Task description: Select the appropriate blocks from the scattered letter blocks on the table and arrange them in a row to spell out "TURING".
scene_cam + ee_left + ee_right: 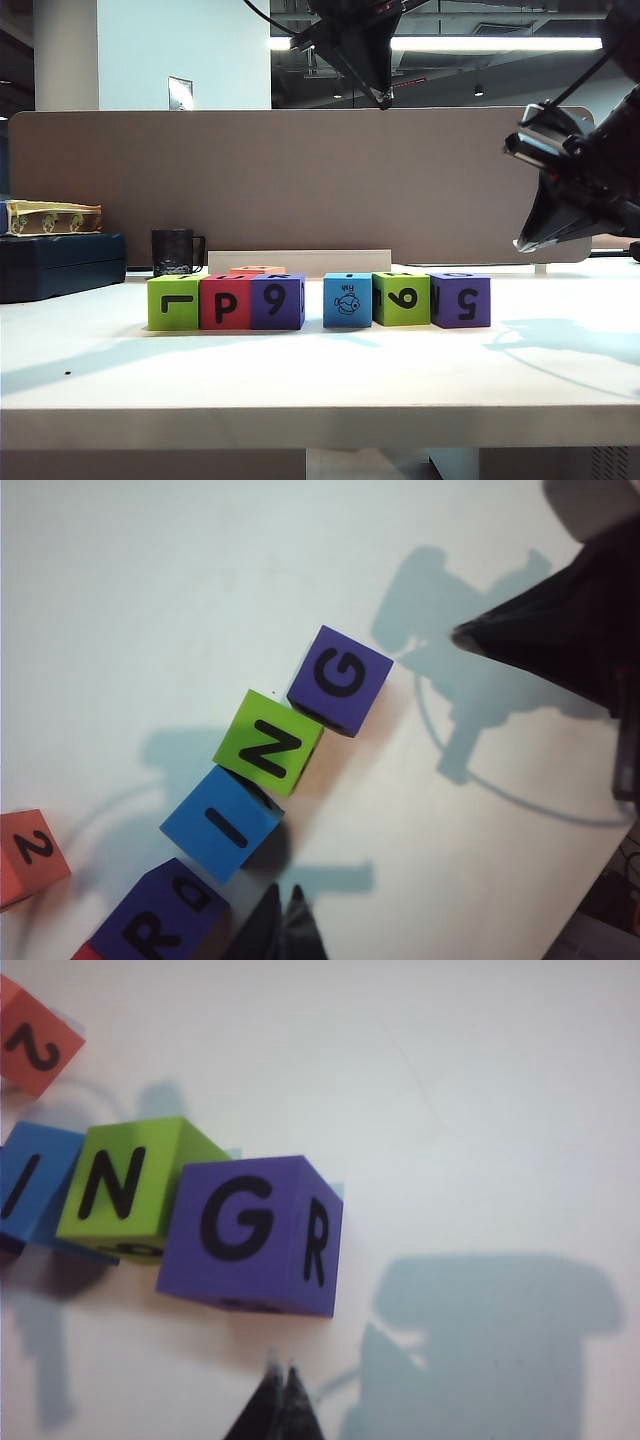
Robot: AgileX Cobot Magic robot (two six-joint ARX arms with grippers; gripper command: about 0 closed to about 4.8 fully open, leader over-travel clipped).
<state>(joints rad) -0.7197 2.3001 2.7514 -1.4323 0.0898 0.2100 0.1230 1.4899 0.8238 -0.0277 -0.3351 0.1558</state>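
Note:
Six letter blocks stand in a row on the white table (320,370): lime green (172,302), red (225,302), purple (277,301), then a small gap, light blue with a fish (347,300), lime green (401,298) and purple (459,299). From above, the tops read R (160,917), I (221,823), N (268,742), G (340,679). My left gripper (285,895) hangs shut and empty high over the row (383,98). Off the G block's (250,1232) outer end, my right gripper (280,1370) is raised, shut and empty (524,242).
A spare orange-red block marked 2 (30,855) lies behind the row (257,270). A black mug (175,251), a dark case (60,265) and a brown-grey partition panel (300,180) stand at the back.

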